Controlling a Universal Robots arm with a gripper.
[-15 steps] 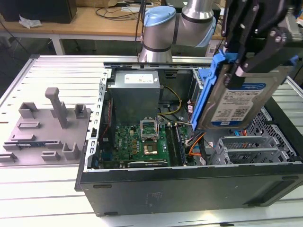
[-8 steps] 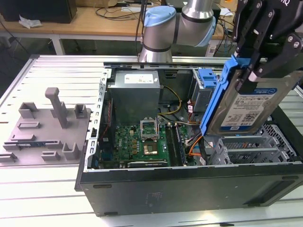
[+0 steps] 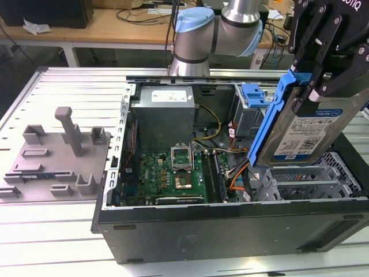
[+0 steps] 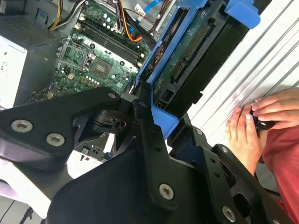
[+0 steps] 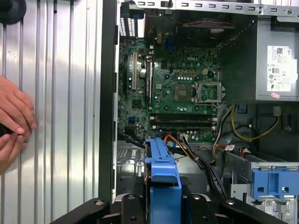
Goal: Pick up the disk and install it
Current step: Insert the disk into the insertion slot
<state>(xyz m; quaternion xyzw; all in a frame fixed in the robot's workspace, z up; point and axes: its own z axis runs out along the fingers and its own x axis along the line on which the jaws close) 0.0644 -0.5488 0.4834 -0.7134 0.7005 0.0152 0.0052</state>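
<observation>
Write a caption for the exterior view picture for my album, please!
The gripper holds the disk, tilted, above the open computer case with its green motherboard showing.

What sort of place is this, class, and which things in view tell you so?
Probably a robotics lab or workshop: a robot arm holds a disk above an open computer case on a ribbed metal table, with a cable-strewn wooden desk behind.

The open computer case (image 3: 230, 231) lies on the ribbed metal table (image 3: 75, 86), its green motherboard (image 3: 167, 173) bared beside the grey power supply (image 3: 164, 112), and a grey moulded fixture (image 3: 57, 156) sits just beside the case on the exterior view's left.
</observation>
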